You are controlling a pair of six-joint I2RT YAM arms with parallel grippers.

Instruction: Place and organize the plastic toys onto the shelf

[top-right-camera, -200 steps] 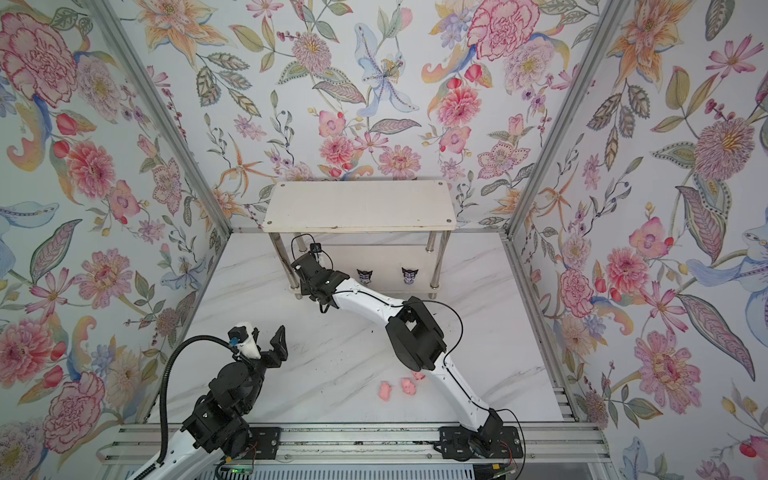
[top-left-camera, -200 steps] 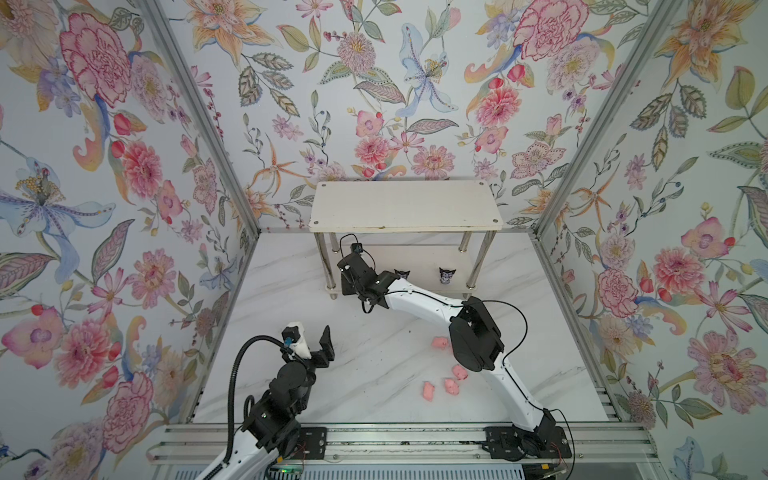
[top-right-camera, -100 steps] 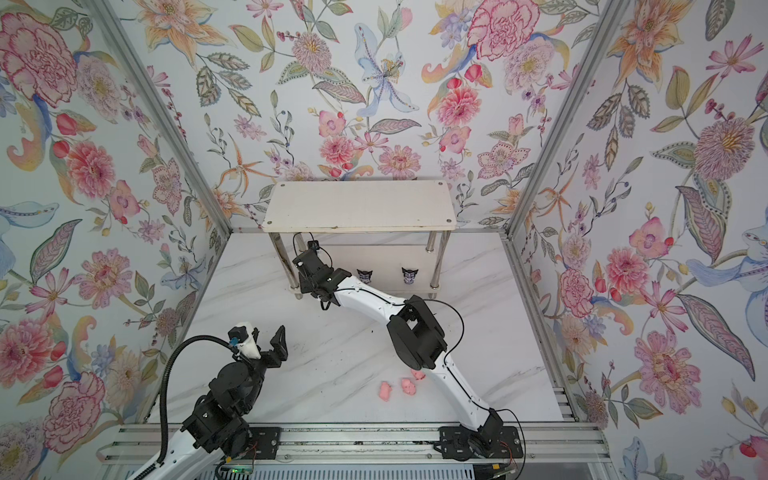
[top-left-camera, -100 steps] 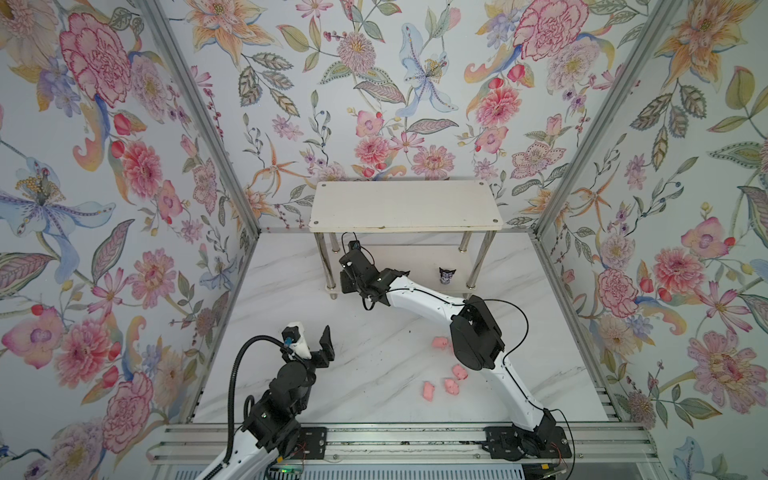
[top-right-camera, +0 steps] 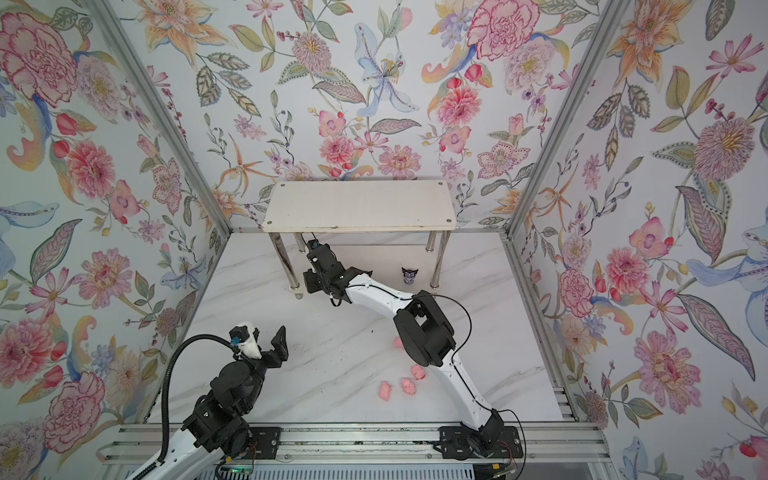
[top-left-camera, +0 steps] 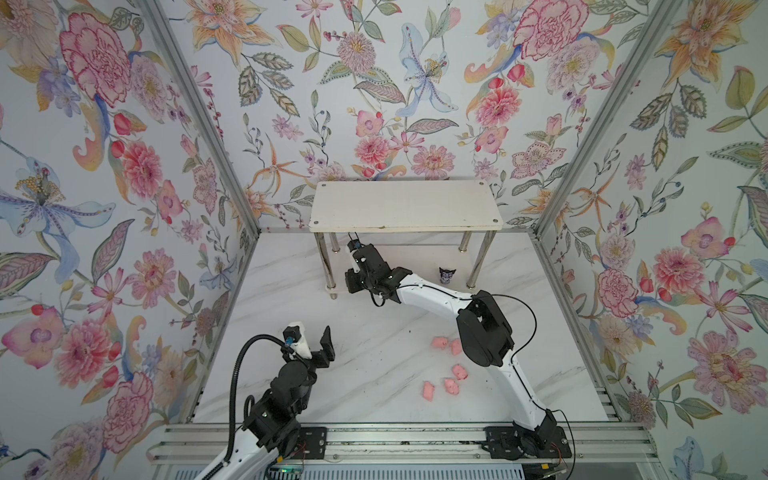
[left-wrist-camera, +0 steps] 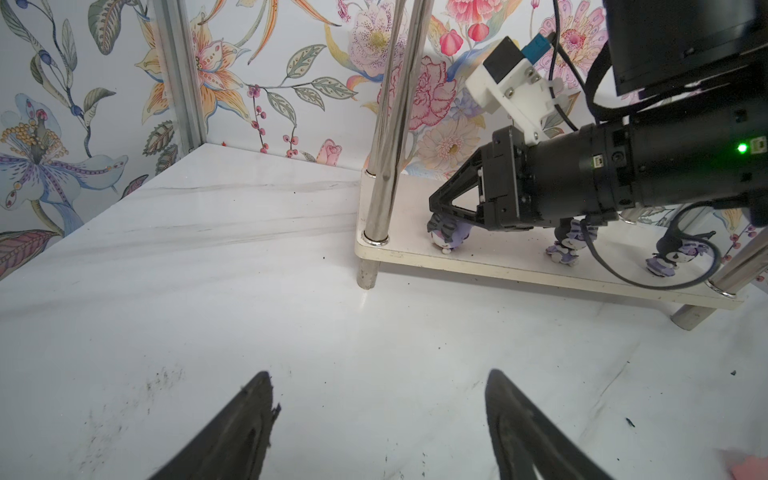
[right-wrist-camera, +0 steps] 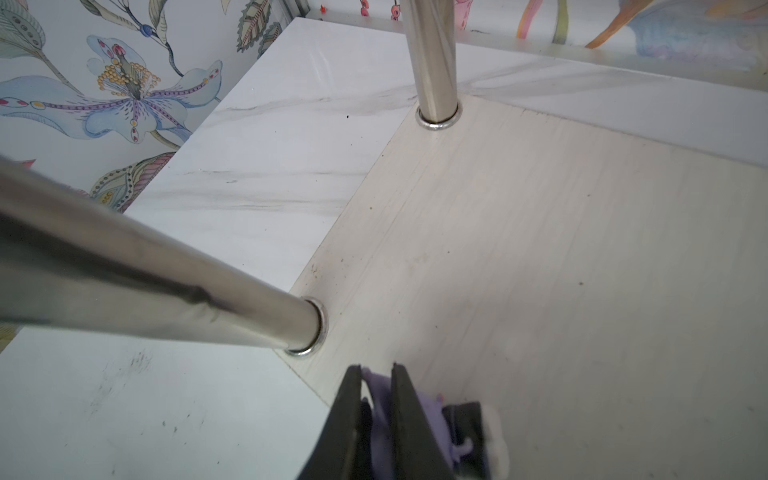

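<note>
The plastic toys (top-left-camera: 451, 385) look light, stiff and smooth, so I judge they can squirt out of a pinch or topple. The plump middle of the body seems the safest hold. Nearest, five pink pigs (top-left-camera: 459, 371) lie loose on the marble surface (top-left-camera: 374, 324), and the left gripper (top-left-camera: 312, 336) hangs above it, jaws wide apart and empty. Farther in, the right gripper (right-wrist-camera: 376, 368) has its jaws pinched narrow on a tipped purple figurine (left-wrist-camera: 444, 241) at the near corner of the lower board (left-wrist-camera: 519, 266). Two more figurines (left-wrist-camera: 567, 245) stand beside it. The shelf (top-left-camera: 405, 205) top is bare.
</note>
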